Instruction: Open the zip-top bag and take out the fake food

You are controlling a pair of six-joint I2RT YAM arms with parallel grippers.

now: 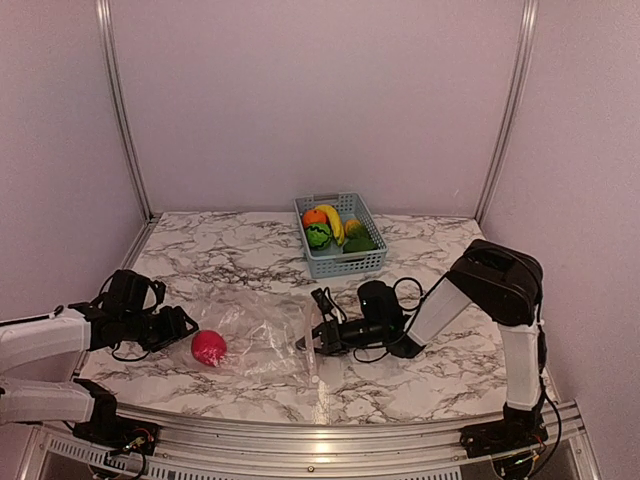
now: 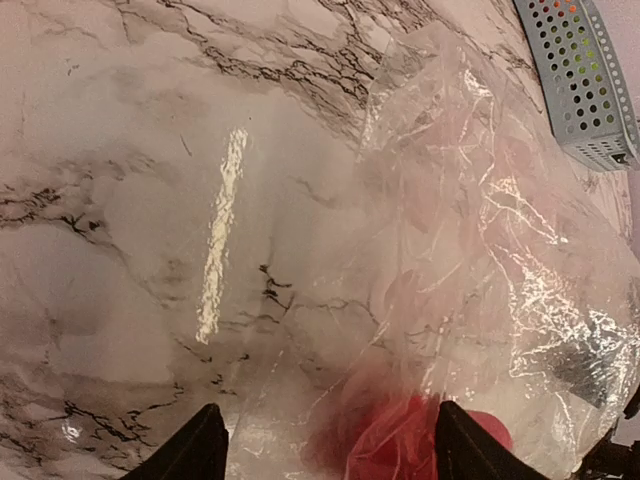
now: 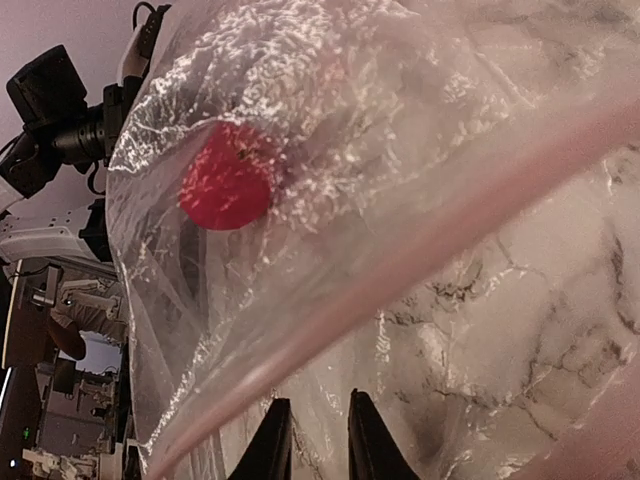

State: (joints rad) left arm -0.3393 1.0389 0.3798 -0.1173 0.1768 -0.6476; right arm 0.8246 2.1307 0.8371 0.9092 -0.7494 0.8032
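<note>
I'm hovering left gripper (image 1: 188,325) spread, pink-red fruit (image 1: 209,348) just ahead inside zip-top bag (image 1: 265,335); right gripper (image 1: 305,340) sitting near-closed at zip strip (image 3: 420,250), pinch unclear.

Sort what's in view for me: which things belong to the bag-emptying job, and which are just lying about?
Job: zip-top bag; pink-red fruit seen through its plastic; banana, orange, striped green ball and dark green vegetable in the light blue basket; left tool; right tool.
Lying about: light blue basket; marble table.
</note>
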